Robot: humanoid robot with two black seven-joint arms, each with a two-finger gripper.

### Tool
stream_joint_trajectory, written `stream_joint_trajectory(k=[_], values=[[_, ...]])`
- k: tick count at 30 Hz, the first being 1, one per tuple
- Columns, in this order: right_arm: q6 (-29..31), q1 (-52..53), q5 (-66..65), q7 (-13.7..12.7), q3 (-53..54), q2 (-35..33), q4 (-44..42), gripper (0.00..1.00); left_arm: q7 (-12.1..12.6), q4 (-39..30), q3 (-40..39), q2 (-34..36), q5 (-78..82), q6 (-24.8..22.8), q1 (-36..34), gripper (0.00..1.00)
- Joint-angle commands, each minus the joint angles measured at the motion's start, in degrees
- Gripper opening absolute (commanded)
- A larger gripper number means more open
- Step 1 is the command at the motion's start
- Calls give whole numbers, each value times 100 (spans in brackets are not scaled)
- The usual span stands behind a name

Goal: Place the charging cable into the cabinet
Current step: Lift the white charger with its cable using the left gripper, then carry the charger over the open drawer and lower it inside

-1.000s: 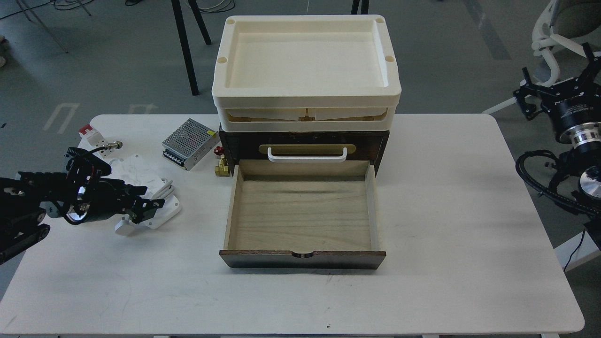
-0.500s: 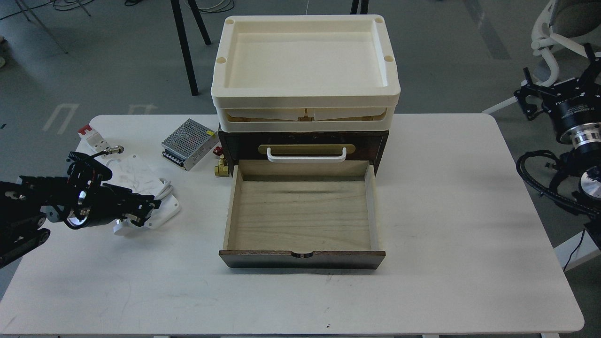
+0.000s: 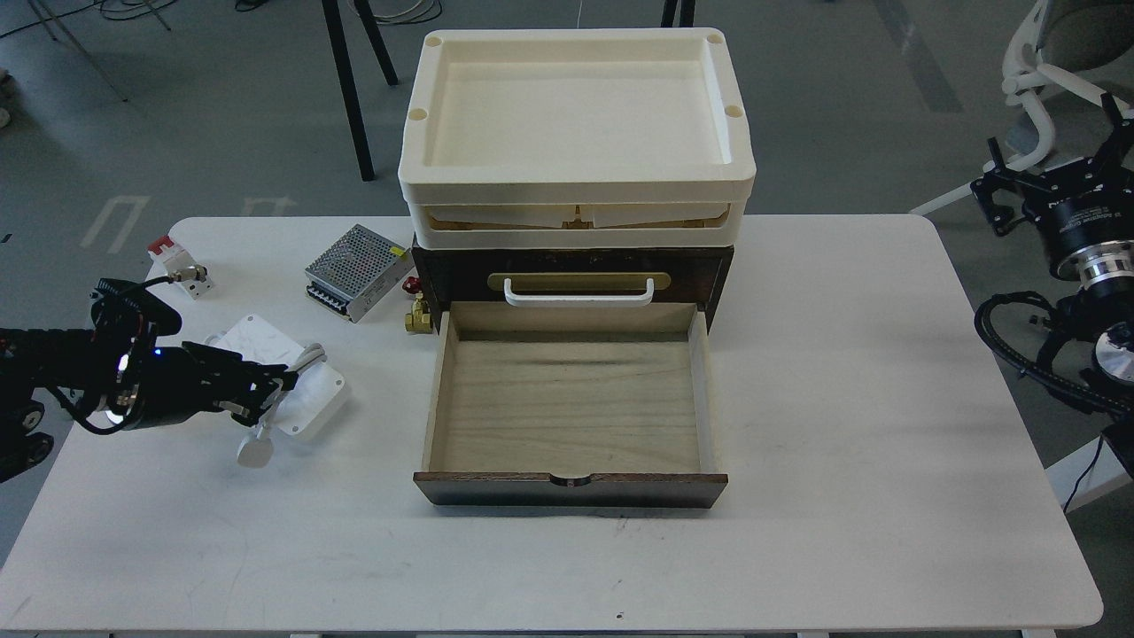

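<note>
The charging cable [image 3: 297,390] is a flat white scuffed block at the table's left, with its white cord [image 3: 310,357] across it and the round plug [image 3: 253,452] dangling off its near edge. My left gripper [image 3: 266,392] comes in from the left and is shut on the white cord. The cabinet [image 3: 700,270] stands at mid-table, dark brown, with a white handle [image 3: 579,292]. Its pale wood drawer [image 3: 567,403] is pulled out towards me and is empty. My right gripper [image 3: 1054,182] hangs off the table's right edge, far from both, seen dark and side-on.
Cream trays [image 3: 576,190] are stacked on the cabinet. A silver perforated box [image 3: 347,270], a small white-and-red block [image 3: 173,257] and a brass valve [image 3: 416,312] lie left of the cabinet. A white chair [image 3: 1050,53] stands at the back right.
My left arm has barely moved, but its gripper has closed. The cable block has shifted, and the plug now hangs lower, towards the table's front.
</note>
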Motion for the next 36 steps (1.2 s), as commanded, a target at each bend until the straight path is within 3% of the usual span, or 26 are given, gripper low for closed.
stream_joint_trajectory(k=[1, 9, 15, 23, 36], values=[[0, -22, 1, 0, 13, -49, 0, 100, -1, -1005, -209, 815, 0, -106, -95, 0], [0, -30, 1, 0, 21, -49, -9, 100, -1, -3010, -903, 1933, -26, -229, -191, 0], [0, -30, -8, 0, 13, -49, -61, 100, -1, -3706, -1325, 1662, -965, -212, -191, 0], [0, -30, -17, -9, -22, -119, -88, 100, -1, -3531, -1422, 240, -1440, -185, -68, 0], [0, -66, -8, 0, -31, -119, -79, 100, -1, -1501, -1352, -1564, -1679, -177, 388, 0]])
